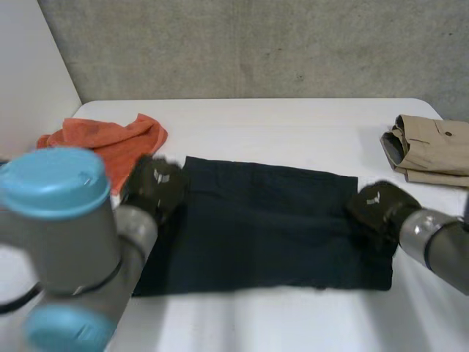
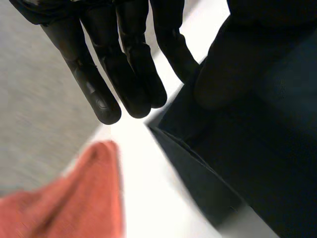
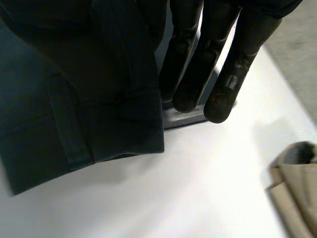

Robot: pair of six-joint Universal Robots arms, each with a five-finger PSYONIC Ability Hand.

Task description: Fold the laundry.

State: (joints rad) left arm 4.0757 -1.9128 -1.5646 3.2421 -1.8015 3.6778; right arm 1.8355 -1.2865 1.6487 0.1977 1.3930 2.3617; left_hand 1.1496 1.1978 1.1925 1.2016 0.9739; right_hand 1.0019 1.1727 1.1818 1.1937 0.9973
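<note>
- An orange cloth (image 1: 110, 139) is seen crumpled at the upper left of the head view, near the far left corner of the white table (image 1: 293, 125). It is judged to be laundry set aside for a later turn.
- The left hand (image 1: 155, 185) is placed at the far left corner of the dark garment (image 1: 271, 220). In its wrist view the fingers (image 2: 126, 74) are held straight and slightly apart just past that corner, with the cloth clamped. The dark bulk beside them is probably the thumb pressed on the cloth, so a pinch seems to be already made.
- The dark garment is held up at both sides in the middle of the frame, where a fold is being made.
- The right hand (image 1: 377, 205) is set on the garment's right edge. Its fingers (image 3: 220, 74) are straight, the tips reach just past the hem, and the cloth is gripped.
- A beige folded garment (image 1: 432, 150) is seen at the right edge, well apart, and is likely finished.
</note>
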